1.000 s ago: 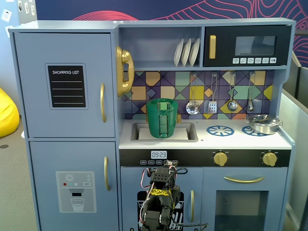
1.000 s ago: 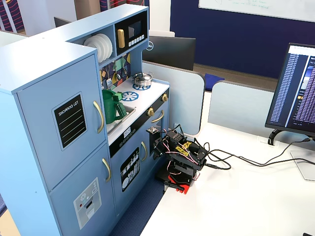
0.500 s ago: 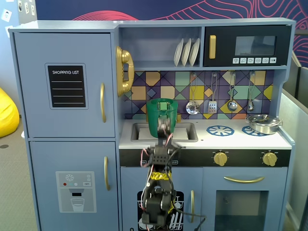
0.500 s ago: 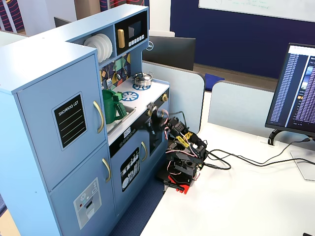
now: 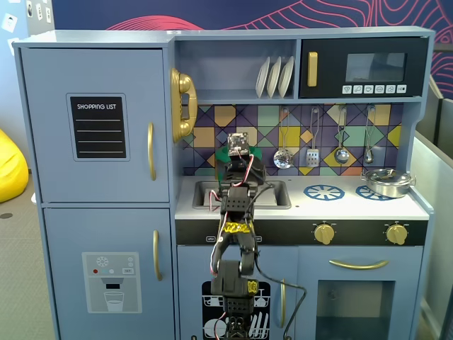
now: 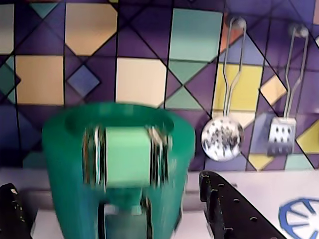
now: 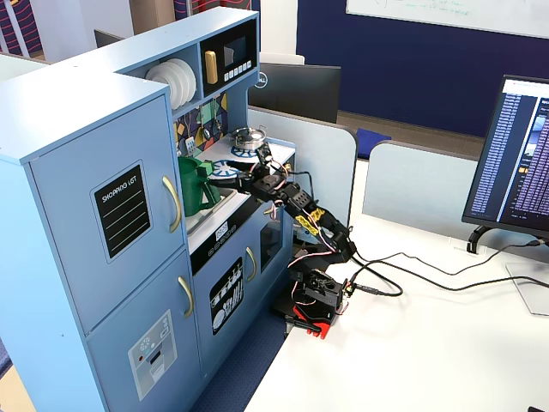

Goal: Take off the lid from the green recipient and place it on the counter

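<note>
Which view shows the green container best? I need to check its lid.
The wrist view: the container is large in the frame, its rim showing, though blurred. In a fixed view the arm hides most of it; another shows it small from the side.

A steel pot (image 5: 388,182) sat on the right printed burner ring (image 5: 373,193), with the other ring (image 5: 324,192) bare beside it. White plates (image 5: 275,76) stood on the shelf beside the microwave (image 5: 364,68), and a gold phone (image 5: 183,103) hung at left. A skimmer (image 6: 222,140) and slotted spatula (image 6: 281,135) hung against the tiled backsplash (image 6: 139,79).

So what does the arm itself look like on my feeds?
The arm is black, built of blocky segments, with red, white and black cables looping along it and yellow markings at two joints. The gripper has black fingers dotted with small holes.
</note>
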